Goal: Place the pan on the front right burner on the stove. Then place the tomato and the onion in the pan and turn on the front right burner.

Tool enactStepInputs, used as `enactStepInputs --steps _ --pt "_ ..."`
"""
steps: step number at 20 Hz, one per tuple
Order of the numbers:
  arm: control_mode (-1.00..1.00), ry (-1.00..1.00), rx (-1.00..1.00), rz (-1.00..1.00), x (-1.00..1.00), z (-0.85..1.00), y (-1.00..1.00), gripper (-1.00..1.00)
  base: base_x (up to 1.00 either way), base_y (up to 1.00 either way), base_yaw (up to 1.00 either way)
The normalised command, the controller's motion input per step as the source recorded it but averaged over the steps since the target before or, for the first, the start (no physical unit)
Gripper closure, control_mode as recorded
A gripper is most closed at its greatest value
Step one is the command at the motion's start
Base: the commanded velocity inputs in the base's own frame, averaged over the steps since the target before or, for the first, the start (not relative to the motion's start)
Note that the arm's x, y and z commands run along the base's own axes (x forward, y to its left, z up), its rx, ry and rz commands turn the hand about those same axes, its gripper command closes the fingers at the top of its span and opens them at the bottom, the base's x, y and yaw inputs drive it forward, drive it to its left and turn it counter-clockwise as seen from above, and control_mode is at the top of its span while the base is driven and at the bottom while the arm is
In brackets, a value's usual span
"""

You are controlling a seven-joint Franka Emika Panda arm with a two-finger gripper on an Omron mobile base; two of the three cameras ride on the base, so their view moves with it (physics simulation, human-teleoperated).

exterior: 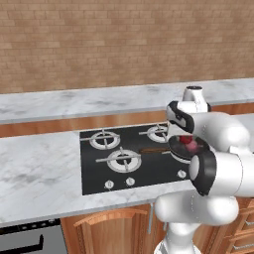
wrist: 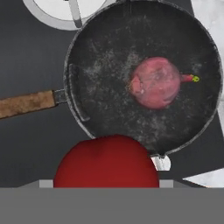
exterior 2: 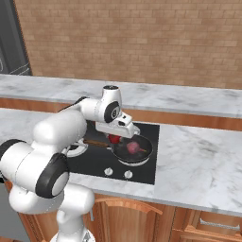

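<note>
Onion (wrist: 155, 82) sits mid-pan (wrist: 105, 65); bare floor all around it.

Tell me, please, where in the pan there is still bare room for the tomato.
The pan floor is bare on the handle side, left of the onion, and along the near rim. The far right is crowded by the onion. The tomato hangs over the near rim.

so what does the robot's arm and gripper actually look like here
The arm is glossy white, built of thick rounded segments, with dark, near-black bands at the joints and a dark cap on its topmost joint. The gripper is a flat white block at the end of the arm. No cables can be made out.
</note>
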Motion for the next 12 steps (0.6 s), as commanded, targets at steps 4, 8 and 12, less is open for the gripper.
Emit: enactStepInputs --steps 4,8,12 --pt "-1.0 0.0 0.0 -0.04 0.19 -0.31 -0.14 1.0 0.0 0.0 0.0" --pt "-1.0 0.0 0.0 -0.07 0.11 -0.21 -0.16 1.0 0.0 0.0 0.0" --pt "-1.0 0.0 0.0 -0.07 0.0 -0.15 -0.06 1.0 0.0 0.0 0.0"
